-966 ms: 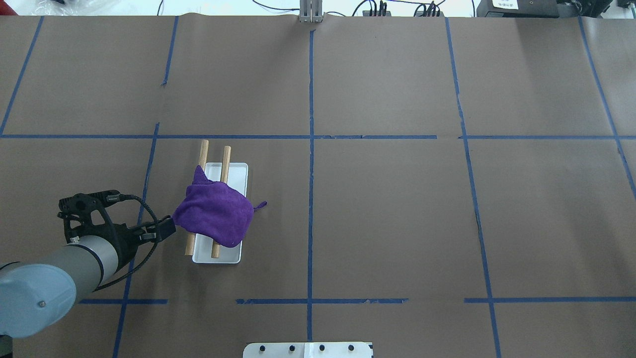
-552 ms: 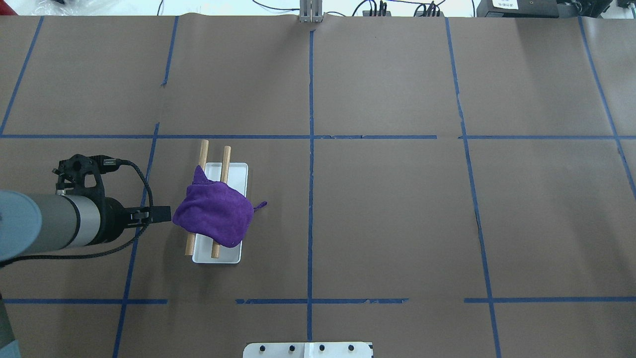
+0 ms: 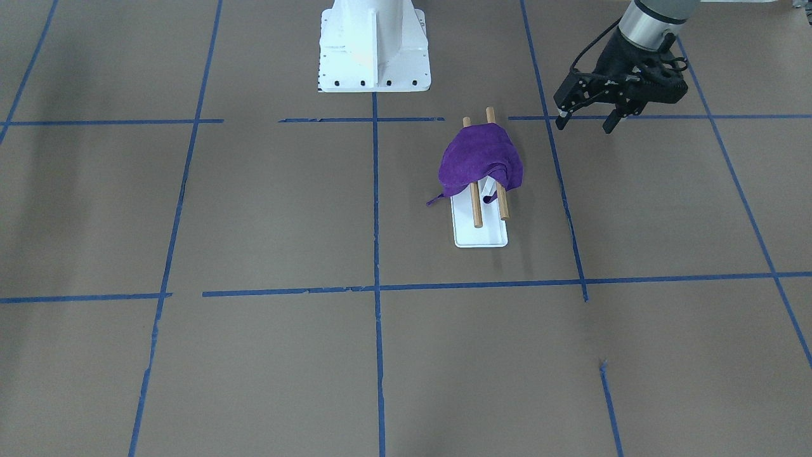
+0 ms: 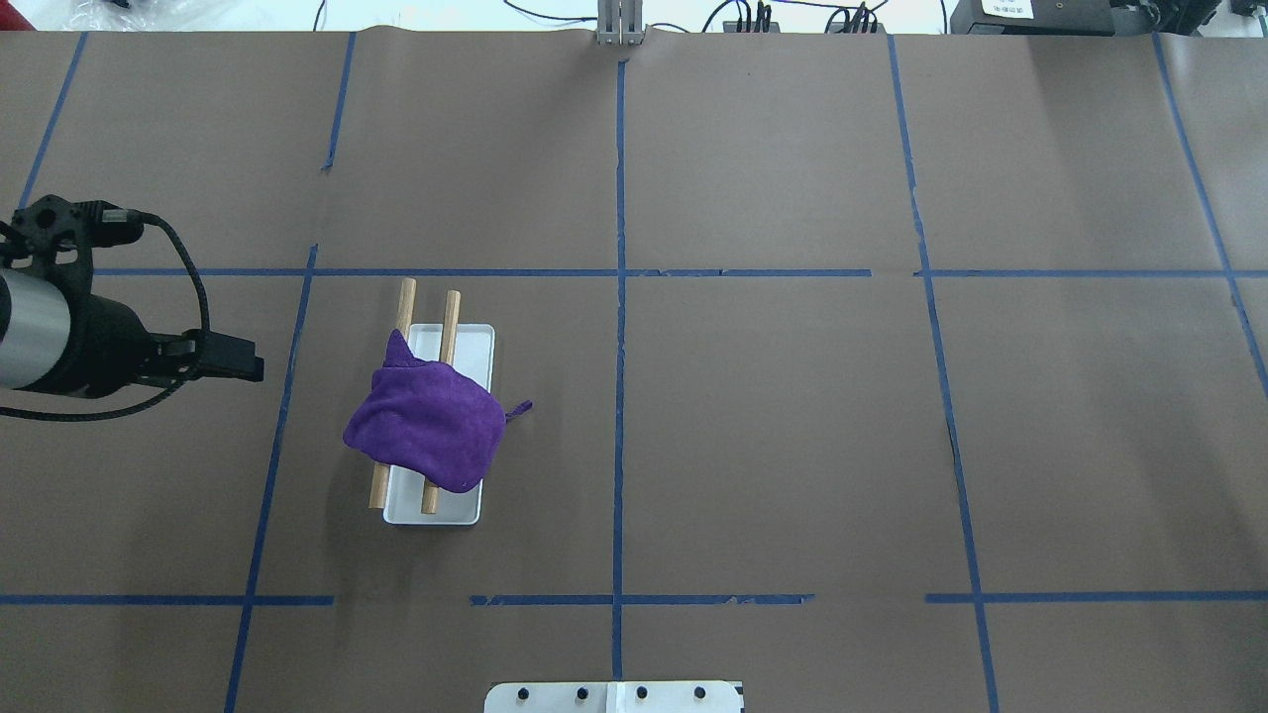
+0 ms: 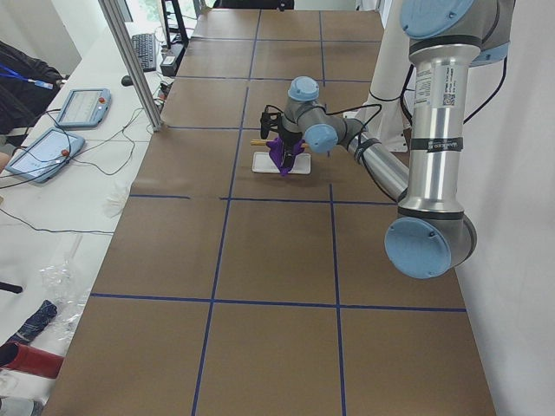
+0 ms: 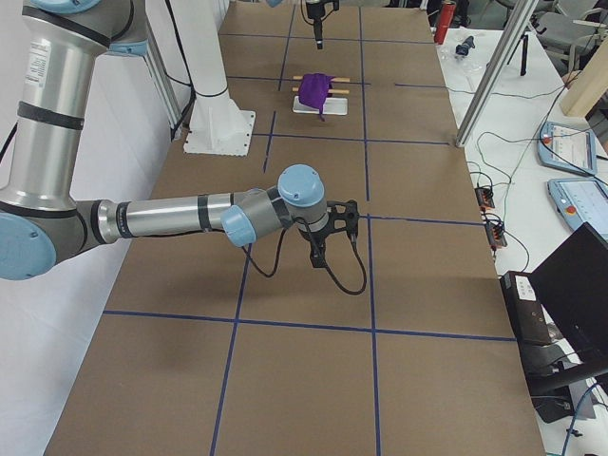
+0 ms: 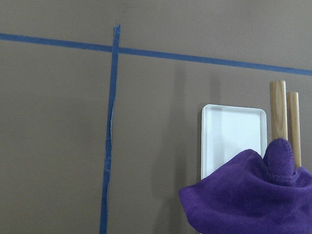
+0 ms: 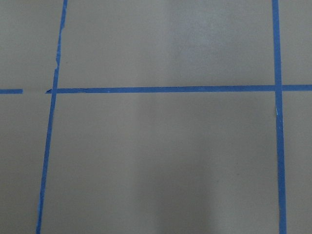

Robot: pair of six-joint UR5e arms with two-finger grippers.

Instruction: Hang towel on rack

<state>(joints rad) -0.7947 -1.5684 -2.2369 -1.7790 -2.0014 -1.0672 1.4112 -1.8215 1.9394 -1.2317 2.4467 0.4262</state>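
The purple towel (image 4: 426, 426) lies draped over both wooden dowels of the rack (image 4: 406, 302), covering their near half, with a small tag sticking out to the side. It also shows in the front view (image 3: 479, 158) and the left wrist view (image 7: 253, 195). The rack's white base (image 3: 482, 236) sits flat on the table. My left gripper (image 3: 585, 122) is open and empty, raised and well off to the side of the rack; it also shows in the overhead view (image 4: 248, 362). My right gripper (image 6: 318, 255) shows only in the right side view, far from the rack, and I cannot tell its state.
The brown paper-covered table (image 4: 773, 416) carries a grid of blue tape lines. The white robot pedestal (image 3: 373, 44) stands at the table's near edge. Cables and devices (image 4: 753, 15) lie beyond the far edge.
My left gripper has drawn back from the towel's edge, moving left and away from the rack. The towel stays on the dowels unmoved.
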